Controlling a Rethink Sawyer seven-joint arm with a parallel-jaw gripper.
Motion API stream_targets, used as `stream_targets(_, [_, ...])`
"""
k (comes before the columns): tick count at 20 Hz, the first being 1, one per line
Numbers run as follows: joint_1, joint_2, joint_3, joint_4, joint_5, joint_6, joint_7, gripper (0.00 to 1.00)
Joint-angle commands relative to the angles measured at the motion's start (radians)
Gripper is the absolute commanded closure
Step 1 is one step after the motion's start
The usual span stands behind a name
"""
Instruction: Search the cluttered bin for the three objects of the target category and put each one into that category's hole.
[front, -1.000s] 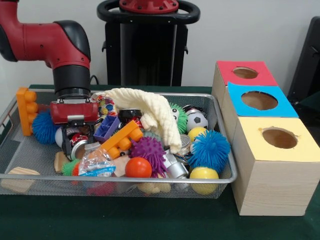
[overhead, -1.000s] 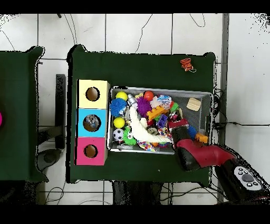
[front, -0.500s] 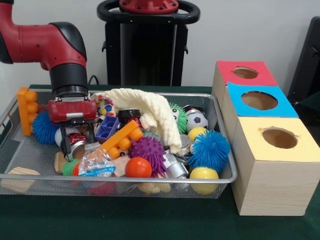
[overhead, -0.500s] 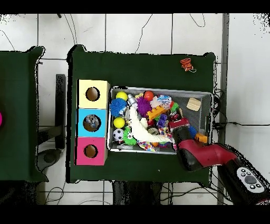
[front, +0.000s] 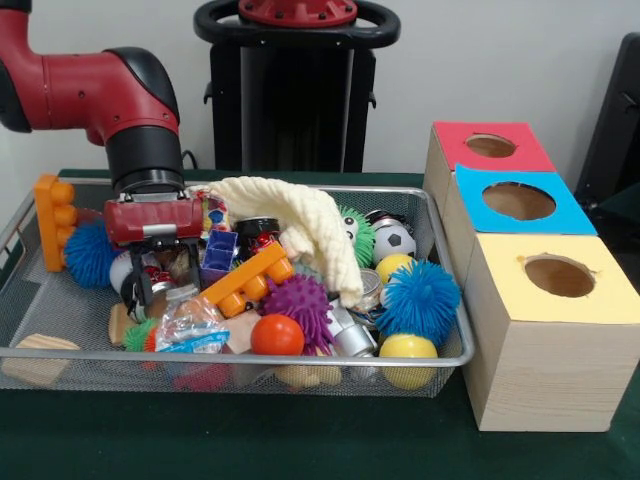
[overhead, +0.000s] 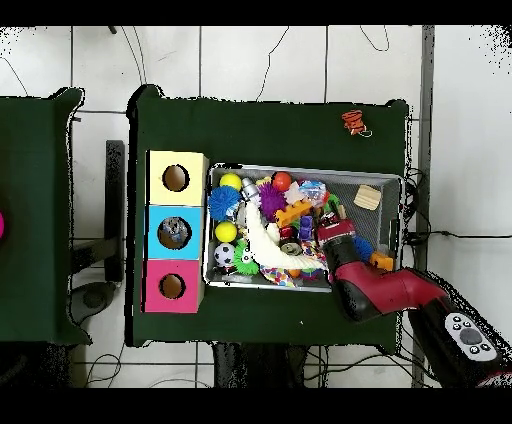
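The wire mesh bin (front: 240, 357) holds a heap of toys: spiky balls, smooth balls, small cans, plastic blocks and a cream cloth (front: 300, 222). My gripper (front: 163, 278) hangs low over the bin's left part. Its black fingers (front: 135, 290) are spread, reaching down among a small can, a white ball and a plastic bag (front: 190, 325). It holds nothing that I can see. The blue-surround hole (front: 518, 201) is in the middle wooden box to the right of the bin. In the overhead view the gripper (overhead: 326, 224) is over the bin (overhead: 300, 168), far from the blue hole (overhead: 174, 232).
A red-surround hole (front: 490, 146) and a pale-yellow-surround hole (front: 559, 276) flank the blue one. An orange block (front: 245, 280), a purple spiky ball (front: 298, 303) and a blue spiky ball (front: 418, 297) lie right of the gripper. A tall orange block (front: 50, 220) leans at the bin's left end.
The gripper has shifted slightly right and turned a little over the bin's left part. The purple block beside it now stands more upright. The small can by the fingers and the orange block right of the gripper have also shifted a little; most other toys lie as before.
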Motion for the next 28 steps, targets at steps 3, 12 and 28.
stream_targets(3, [0.092,0.047,-0.056,-0.125,0.071,-0.137,-0.100,0.00])
stream_targets(12, [0.189,0.036,-0.179,-0.146,0.157,-0.229,-0.196,0.00])
stream_targets(28, [0.334,0.041,-0.372,-0.184,0.277,-0.352,-0.219,0.00])
